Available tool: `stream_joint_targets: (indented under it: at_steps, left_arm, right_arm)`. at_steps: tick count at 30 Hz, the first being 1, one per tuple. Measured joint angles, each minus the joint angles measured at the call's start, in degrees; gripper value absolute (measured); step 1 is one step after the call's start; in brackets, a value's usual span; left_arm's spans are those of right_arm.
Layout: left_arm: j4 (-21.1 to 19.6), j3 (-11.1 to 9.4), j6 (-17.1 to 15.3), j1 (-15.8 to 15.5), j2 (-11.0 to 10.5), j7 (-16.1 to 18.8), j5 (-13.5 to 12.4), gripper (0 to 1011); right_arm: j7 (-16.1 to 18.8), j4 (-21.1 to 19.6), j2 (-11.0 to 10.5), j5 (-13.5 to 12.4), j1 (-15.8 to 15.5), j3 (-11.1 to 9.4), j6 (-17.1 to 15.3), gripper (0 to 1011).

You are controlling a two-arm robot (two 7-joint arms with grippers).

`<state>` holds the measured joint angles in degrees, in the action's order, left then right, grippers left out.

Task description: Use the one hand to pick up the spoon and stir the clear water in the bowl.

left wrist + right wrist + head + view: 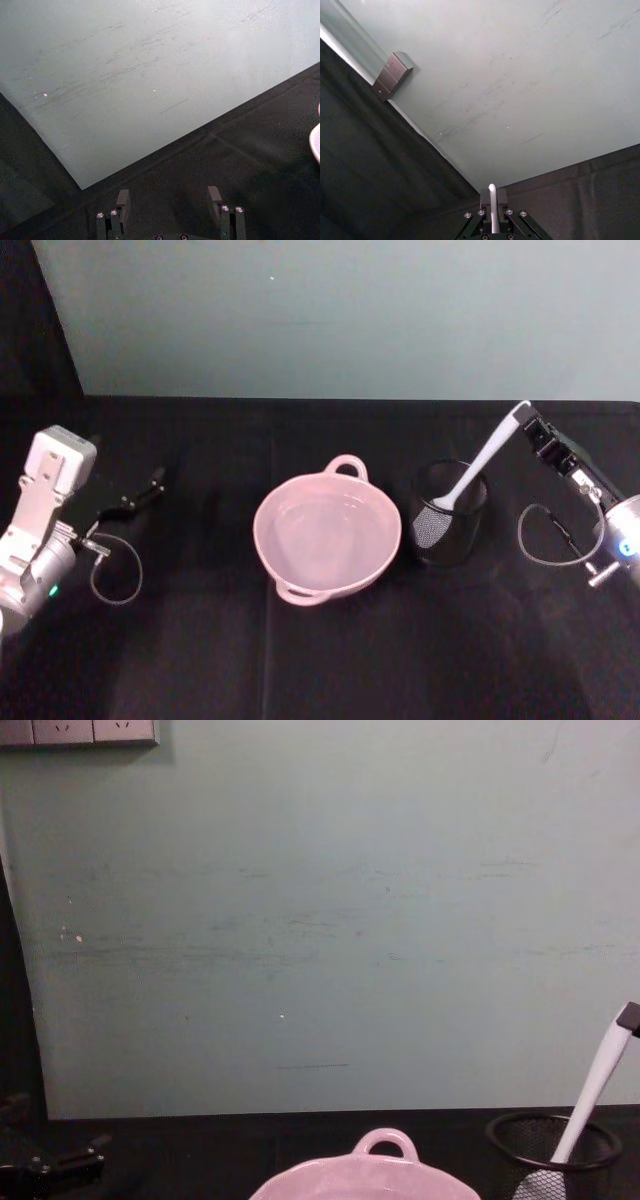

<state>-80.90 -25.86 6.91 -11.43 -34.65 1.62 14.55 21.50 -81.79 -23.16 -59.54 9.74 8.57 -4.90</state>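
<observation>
Nearest, low in the chest view: pink bowl [365,1175], cut off by the bottom edge, only its wavy rim and small loop handle on show. Seen whole from the head view at the middle of the black cloth-covered worktop [320,660]; pale, glossy ceramic, wide and shallow. Clear water [325,530] inside, hard to make out, just a faint sheen on the pink.

Just beside the bowl on the robot's right, black wire-mesh cup [450,512], round and see-through. White spoon [478,472] leaning in it, flat paddle end down inside the mesh, slim handle slanting up and out to the right.

Right claw [526,420] clenched on the spoon's handle tip; from its wrist view, handle end poking up between the closed fingers [499,197].

Left claw [150,483] held still far left above the worktop, released, fingers [123,199] apart with nothing between them.

Behind everything, plain pale green wall [320,920], lightly scuffed.
</observation>
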Motion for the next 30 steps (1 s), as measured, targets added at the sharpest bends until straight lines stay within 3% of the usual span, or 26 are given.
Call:
stream_joint_targets:
  at_steps: [11,21,30]
  left_arm:
    - [0.0,0.0,0.0,0.0,0.0,0.0,0.0,1011]
    - [0.0,0.0,0.0,0.0,0.0,0.0,0.0,1011]
    - [0.0,0.0,0.0,0.0,0.0,0.0,0.0,1011]
  right_arm:
    - [-1.38,0.21,-1.18,-0.54,-0.06,1.68,0.64,97]
    - [-4.26,-1.26,-2.75,0.46,-0.33,3.37,1.03,381]
    - [-6.7,-3.14,-4.27,-0.06,-1.63,4.51,-1.24,664]
